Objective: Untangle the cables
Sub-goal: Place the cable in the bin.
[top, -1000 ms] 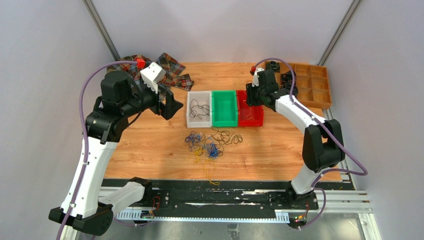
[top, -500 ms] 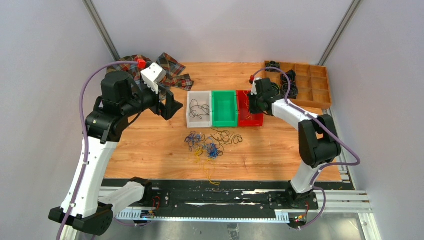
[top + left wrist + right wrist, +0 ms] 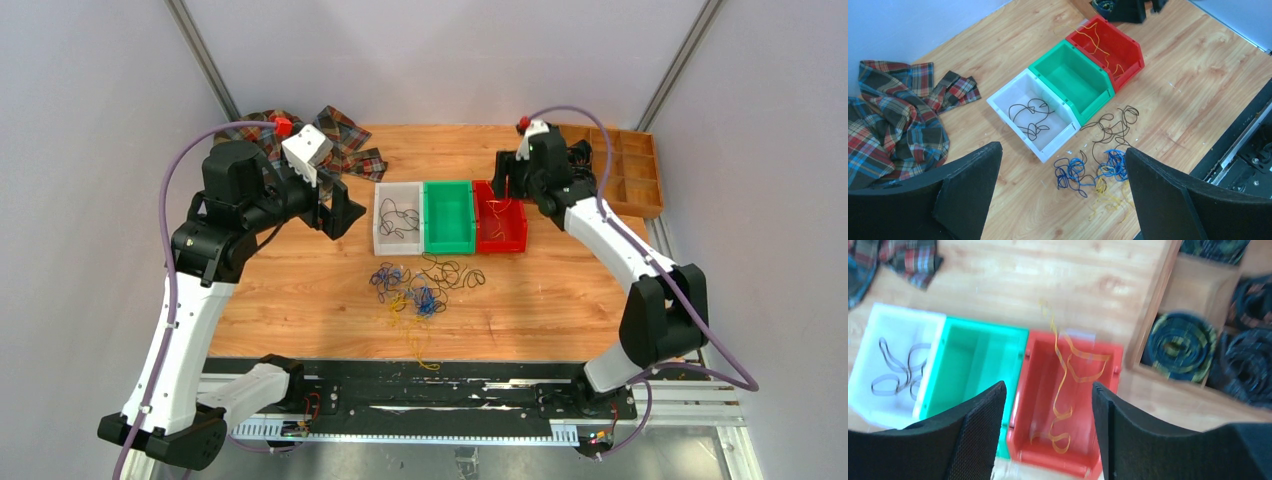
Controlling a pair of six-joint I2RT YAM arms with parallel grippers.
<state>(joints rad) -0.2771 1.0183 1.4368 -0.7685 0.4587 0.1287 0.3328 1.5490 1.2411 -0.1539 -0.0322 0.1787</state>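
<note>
— Both grippers spread?
— Yes. The left gripper (image 3: 1063, 150) gapes wide, holding nothing, near the white bin (image 3: 998, 102), where a black cable (image 3: 1030, 112) lies.
— And the other?
— The right gripper (image 3: 1047, 390) is parted and empty above the red bin (image 3: 1033, 405); an orange cable (image 3: 1068, 365) trails over its far rim. The tangled cables (image 3: 425, 290) lie on the table (image 3: 560, 290).

We see bright, even light, soft shadows; the right wrist view smears, notably the wooden tray (image 3: 1198, 287) at 2 o'clock.
</note>
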